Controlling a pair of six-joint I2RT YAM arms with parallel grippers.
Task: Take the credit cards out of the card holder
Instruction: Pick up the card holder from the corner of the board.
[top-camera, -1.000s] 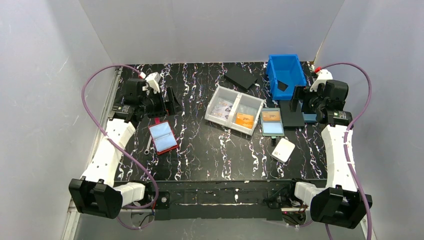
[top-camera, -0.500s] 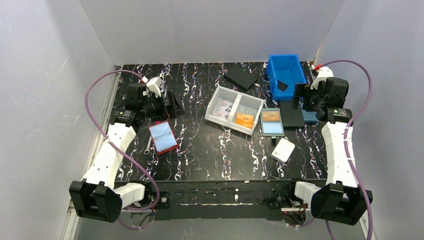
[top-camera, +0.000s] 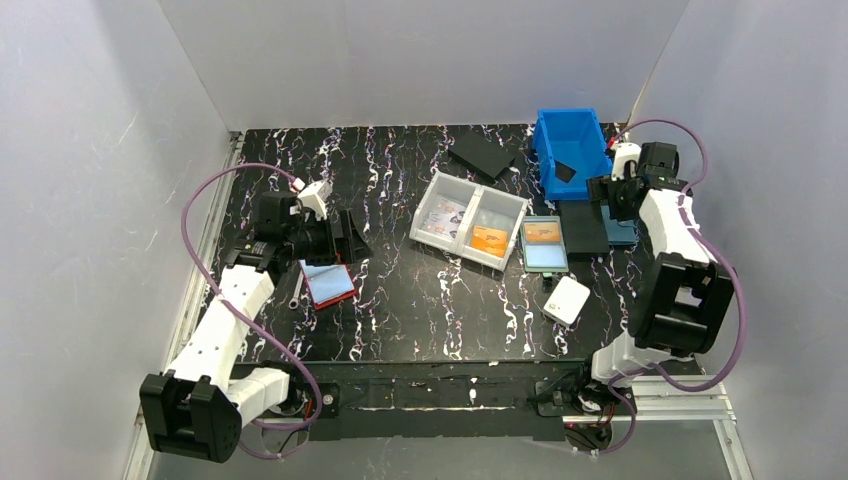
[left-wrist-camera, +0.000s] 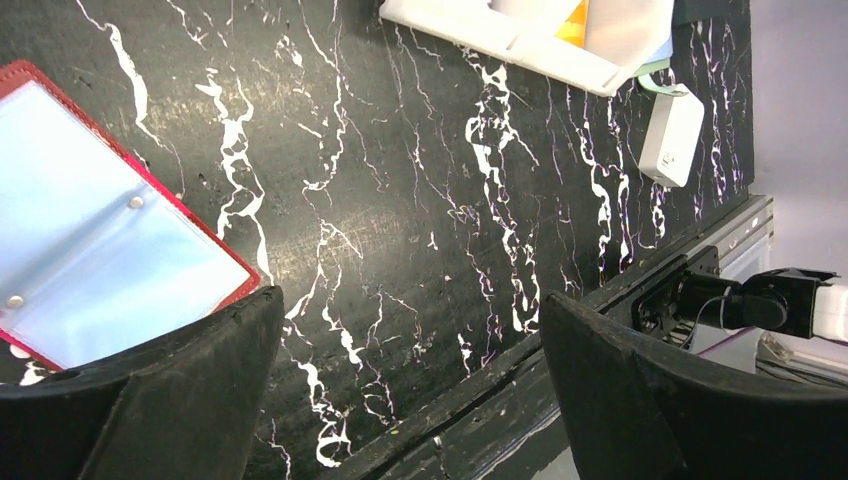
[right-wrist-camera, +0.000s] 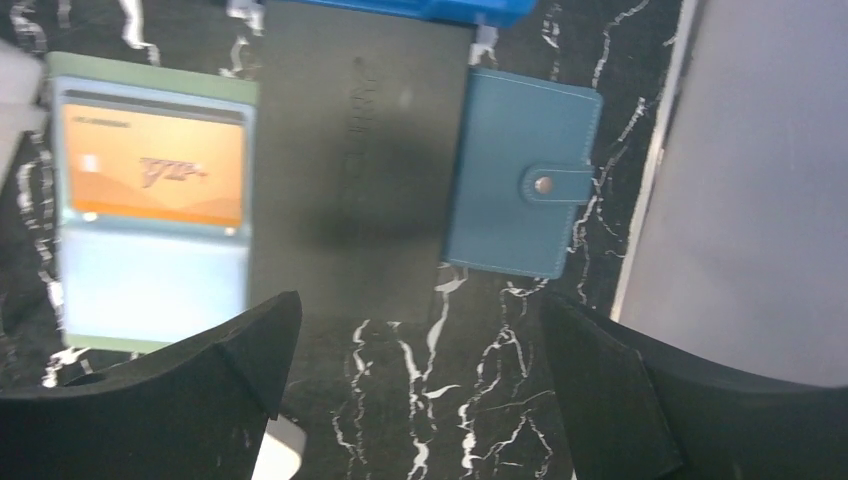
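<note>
The card holder (right-wrist-camera: 520, 185) is a blue wallet, closed with a snap tab, lying flat by the right wall next to a dark flat case (right-wrist-camera: 350, 150). In the top view only a strip of the card holder (top-camera: 620, 233) shows beside the right arm. The credit cards are hidden inside it. My right gripper (right-wrist-camera: 418, 310) hovers open just in front of the wallet and case, holding nothing; from above the right gripper (top-camera: 598, 200) sits over the case. My left gripper (left-wrist-camera: 410, 300) is open and empty over bare table, at the left gripper's spot (top-camera: 345, 235) beside a red-edged holder.
The red-edged holder (top-camera: 325, 282) lies under the left wrist. A white two-part tray (top-camera: 470, 222) with a pale card and an orange card sits mid-table. A teal holder with an orange card (top-camera: 544, 244), a white box (top-camera: 566, 299), a blue bin (top-camera: 570, 150) and a black flat piece (top-camera: 482, 153) lie around.
The right arm has lowered its gripper beside the blue bin, above the case and wallet. The left arm has moved right and nearer, over the red-edged holder.
</note>
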